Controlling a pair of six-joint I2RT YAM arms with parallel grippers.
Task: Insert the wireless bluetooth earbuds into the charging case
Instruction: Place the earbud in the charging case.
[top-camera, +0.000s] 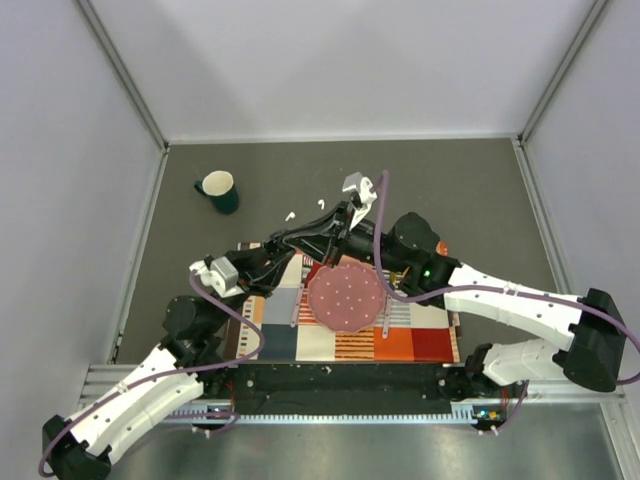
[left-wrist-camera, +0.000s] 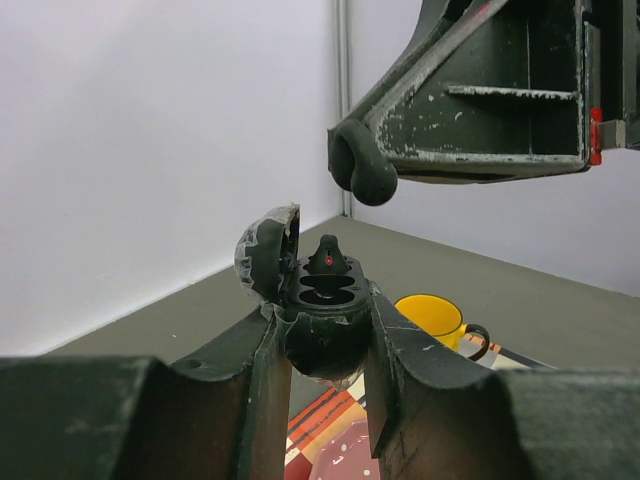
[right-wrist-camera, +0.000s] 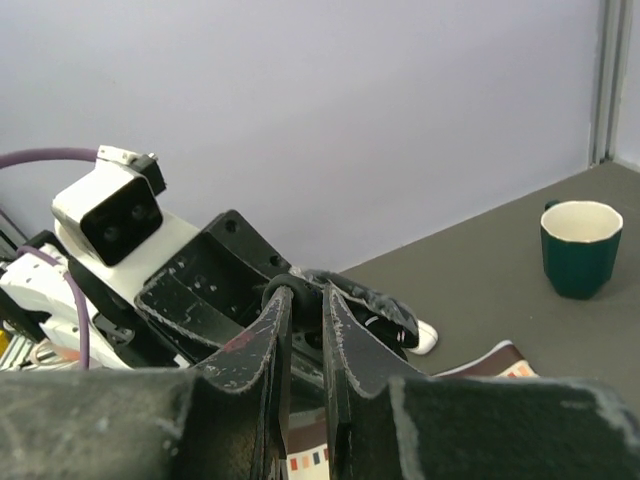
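Status: left end effector (left-wrist-camera: 325, 325) clenched on open charging case (left-wrist-camera: 322, 288), lid up; right end effector (right-wrist-camera: 305, 300) close by, pinching what looks like a dark earbud (left-wrist-camera: 365, 175).

Top external: mounted high behind the arm bases, looking down on the whole table (top-camera: 450, 190) from far off.

Left wrist: low and very close. Sights along the left gripper (left-wrist-camera: 322, 330) toward a wall corner. The right gripper (left-wrist-camera: 365, 175) crosses the upper frame.

Right wrist: equally close, facing the left wall. Takes in the left wrist camera (right-wrist-camera: 105, 215).

Shared: green mug (right-wrist-camera: 580, 250) also appears from the top (top-camera: 218, 190). Both wrist views meet at the charging case (left-wrist-camera: 318, 290) (right-wrist-camera: 375, 305).
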